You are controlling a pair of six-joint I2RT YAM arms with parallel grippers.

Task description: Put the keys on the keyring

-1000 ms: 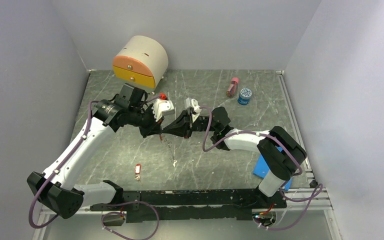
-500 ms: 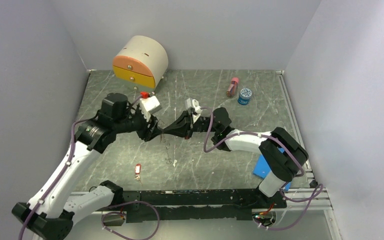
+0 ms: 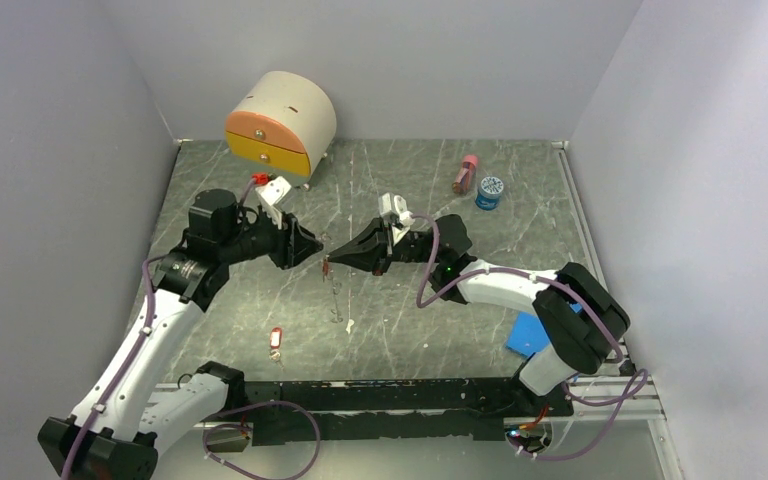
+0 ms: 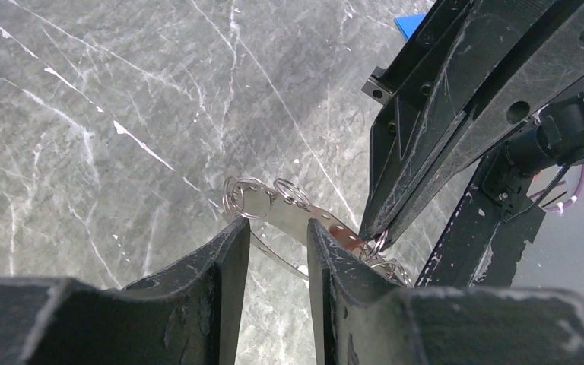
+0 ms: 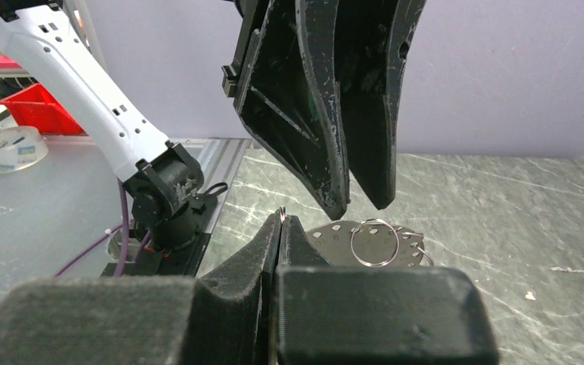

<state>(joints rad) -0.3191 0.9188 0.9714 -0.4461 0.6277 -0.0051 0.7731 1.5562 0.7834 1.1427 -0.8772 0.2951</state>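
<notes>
Red-tagged key point(image 3: 276, 342): one, loose, flat on the tabletop point(image 3: 410, 330) toward the near edge. Its long axis runs roughly near-to-far. It is well apart from both pairs of fingers and nearer the left arm.
Wire hoop: a thin dark wire stands up between the right fingers, and I take it for the keyring point(image 5: 280, 216), held in the air over the middle of the tabletop. From above, its loop is too fine to trace.
Metal hanging there: one flat perforated strip point(image 4: 304, 217) and at least three small split rings point(image 4: 236, 199). A red fleck at the right fingertips is likely a tag. How many keys hang there I cannot tell.
Fingers, right: the right gripper point(image 5: 281, 224) is pressed together on that wire.
Fingers, left: the left gripper point(image 4: 277, 228) is partly spread with a clear gap, holding nothing, its tips just short of the strip.
Relation that matters: the strip's long axis runs near-to-far across the gap between the two grippers, so the bundle sits between the two.
Next move, my guess: the left arm stays at the hanging bundle.
Further off: one pink bottle point(image 3: 465, 175), one blue-lidded jar point(image 3: 490, 191), one rounded box point(image 3: 280, 120) with three drawers.
</notes>
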